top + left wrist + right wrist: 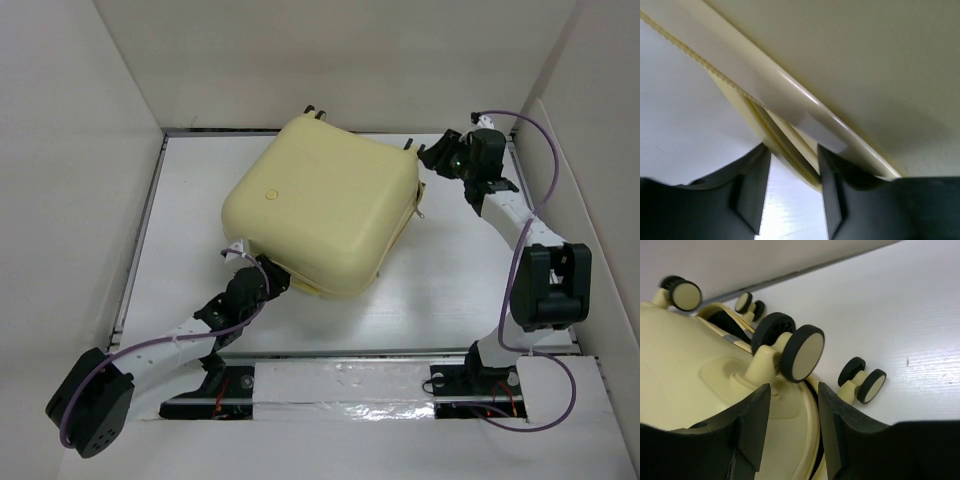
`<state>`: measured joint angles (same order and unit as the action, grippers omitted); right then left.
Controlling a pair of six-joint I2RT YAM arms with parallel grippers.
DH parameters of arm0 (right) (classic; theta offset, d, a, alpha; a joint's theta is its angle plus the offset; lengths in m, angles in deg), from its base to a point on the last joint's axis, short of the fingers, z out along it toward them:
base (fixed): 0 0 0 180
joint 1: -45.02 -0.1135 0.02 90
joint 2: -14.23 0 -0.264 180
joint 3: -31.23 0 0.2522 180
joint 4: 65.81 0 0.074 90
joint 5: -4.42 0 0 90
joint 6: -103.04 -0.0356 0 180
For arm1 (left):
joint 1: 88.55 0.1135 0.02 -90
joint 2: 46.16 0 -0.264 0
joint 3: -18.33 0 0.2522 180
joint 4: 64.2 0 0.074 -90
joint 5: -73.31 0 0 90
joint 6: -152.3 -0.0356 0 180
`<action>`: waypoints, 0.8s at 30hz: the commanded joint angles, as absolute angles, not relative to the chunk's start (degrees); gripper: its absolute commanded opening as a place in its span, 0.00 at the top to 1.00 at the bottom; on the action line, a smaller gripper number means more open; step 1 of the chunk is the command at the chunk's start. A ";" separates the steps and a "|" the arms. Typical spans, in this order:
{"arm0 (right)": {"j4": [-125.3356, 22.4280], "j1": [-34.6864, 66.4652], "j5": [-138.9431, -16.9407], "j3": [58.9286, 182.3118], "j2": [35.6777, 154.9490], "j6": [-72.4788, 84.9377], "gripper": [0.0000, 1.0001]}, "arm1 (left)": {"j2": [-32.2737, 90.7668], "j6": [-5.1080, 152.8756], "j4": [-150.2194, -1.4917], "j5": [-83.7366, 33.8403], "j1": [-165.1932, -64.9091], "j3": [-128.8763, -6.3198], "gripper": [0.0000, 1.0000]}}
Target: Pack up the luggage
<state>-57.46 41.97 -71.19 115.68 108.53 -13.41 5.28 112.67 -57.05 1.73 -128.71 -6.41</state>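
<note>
The left claw (794, 155) sat open astride the zipper seam (700, 62) of the luggage (320, 205), the right claw (794, 390) open beside a wheel (802, 357), so imo steadying the shell first looked smartest.

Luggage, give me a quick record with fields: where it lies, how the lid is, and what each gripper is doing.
luggage: lying flat on the table, turned askew, wheels at the far end
lid: down on the base; seam gapes at the wheel end, black lining showing
left gripper: open, jaws either side of the seam at the near-left corner
right gripper: open, at a wheel on the far-right corner, holding nothing
</note>
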 commanded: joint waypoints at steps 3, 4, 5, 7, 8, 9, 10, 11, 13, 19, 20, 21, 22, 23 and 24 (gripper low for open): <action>-60.73 42.56 -66.88 103.47 90.38 -14.72 0.55 | 5.26 109.06 -54.40 -5.79 -131.09 -12.56 0.56; -63.36 42.03 -65.73 94.56 86.34 -15.34 0.66 | 4.91 108.97 -55.36 -5.79 -131.09 -12.83 0.56; -68.87 41.33 -64.59 89.86 82.39 -16.82 0.89 | 4.56 108.89 -56.15 -5.61 -131.09 -12.83 0.56; -74.17 37.84 -60.37 80.98 72.01 -18.33 1.00 | 2.54 108.10 -58.87 -5.00 -131.09 -12.05 0.56; -76.63 36.42 -59.23 73.89 69.28 -18.85 1.00 | 1.66 107.66 -60.02 -4.04 -131.09 -11.69 0.58; -77.35 34.84 -58.08 71.03 64.73 -19.12 1.00 | 0.00 106.87 -61.51 -3.60 -131.09 -11.43 0.58; -77.80 33.52 -57.20 68.48 62.85 -19.21 1.00 | -0.89 106.69 -64.57 -3.16 -130.48 -10.99 0.58; -78.93 30.89 -56.85 64.28 61.10 -19.65 1.00 | -1.50 106.43 -65.82 -3.06 -130.48 -10.72 0.58; -77.98 28.77 -57.10 61.78 56.10 -19.30 1.00 | -3.88 106.42 -70.55 -3.59 -130.48 -10.46 0.56; -71.91 23.22 -63.26 56.25 49.92 -15.78 0.96 | -12.40 105.11 -77.43 -9.12 -130.48 -10.11 0.92; -72.00 22.44 -63.61 55.63 50.00 -15.26 0.85 | -13.11 103.98 -77.34 -10.35 -130.48 -10.11 1.00; -72.96 22.43 -64.13 55.10 50.18 -15.17 0.82 | -13.37 103.36 -77.08 -12.27 -131.52 -10.45 1.00; -73.75 21.91 -64.22 54.31 50.35 -15.08 0.80 | -12.85 102.83 -75.51 -13.16 -133.18 -11.15 1.00; -74.89 21.90 -64.23 54.04 50.96 -14.65 0.74 | -11.89 101.69 -74.63 -13.35 -134.33 -11.77 1.00; -75.07 21.90 -64.40 54.04 51.41 -14.29 0.71 | -8.49 101.16 -73.75 -12.56 -135.91 -12.56 1.00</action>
